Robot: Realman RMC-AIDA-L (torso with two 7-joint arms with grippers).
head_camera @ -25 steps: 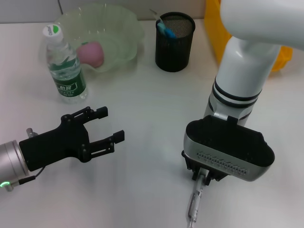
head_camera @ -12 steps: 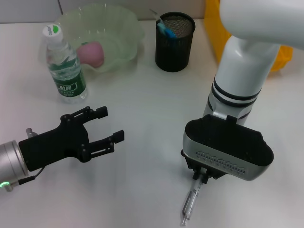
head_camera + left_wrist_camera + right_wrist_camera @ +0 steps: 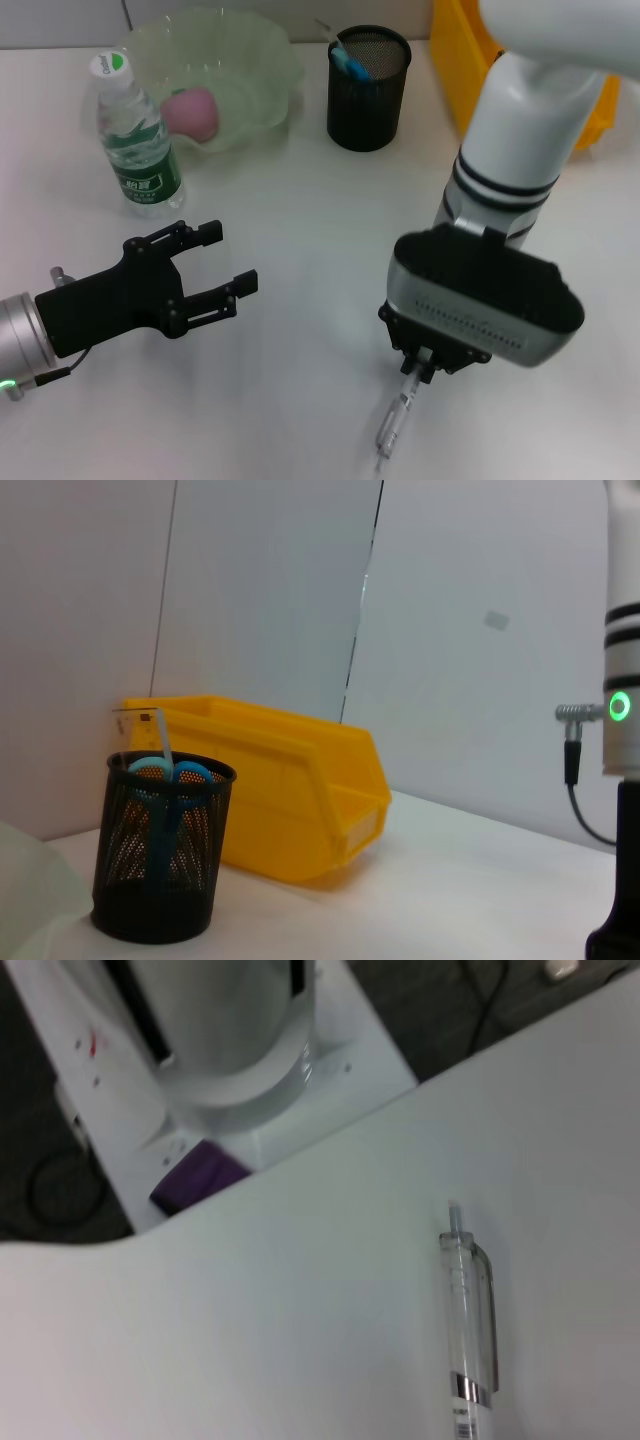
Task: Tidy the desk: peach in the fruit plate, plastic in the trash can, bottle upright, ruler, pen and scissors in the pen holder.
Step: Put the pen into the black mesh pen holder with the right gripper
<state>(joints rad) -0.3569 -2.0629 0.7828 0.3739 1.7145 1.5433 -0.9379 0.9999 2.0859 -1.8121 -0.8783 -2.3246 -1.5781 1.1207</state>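
Observation:
My right gripper [image 3: 420, 366] hangs low over the table's front right, shut on the top of a clear pen [image 3: 393, 424] whose free end slants down to the left. The right wrist view shows the pen [image 3: 470, 1325] over the white tabletop. My left gripper [image 3: 228, 258] is open and holds nothing at the front left. At the back left a pink peach [image 3: 192, 110] lies in the green fruit plate [image 3: 265, 60]. Beside the plate, the bottle [image 3: 137, 140] stands upright. The black mesh pen holder [image 3: 368, 90] holds blue scissors [image 3: 350, 62] and a clear ruler [image 3: 152, 730]. Plastic is in view.
A yellow bin [image 3: 455, 60] stands at the back right, behind my right arm; the left wrist view shows the yellow bin [image 3: 290, 790] just beyond the pen holder [image 3: 160, 850]. White tabletop lies between the two grippers.
My right gripper has risen a little with the pen, whose free end has swung left. The left gripper has hardly moved.

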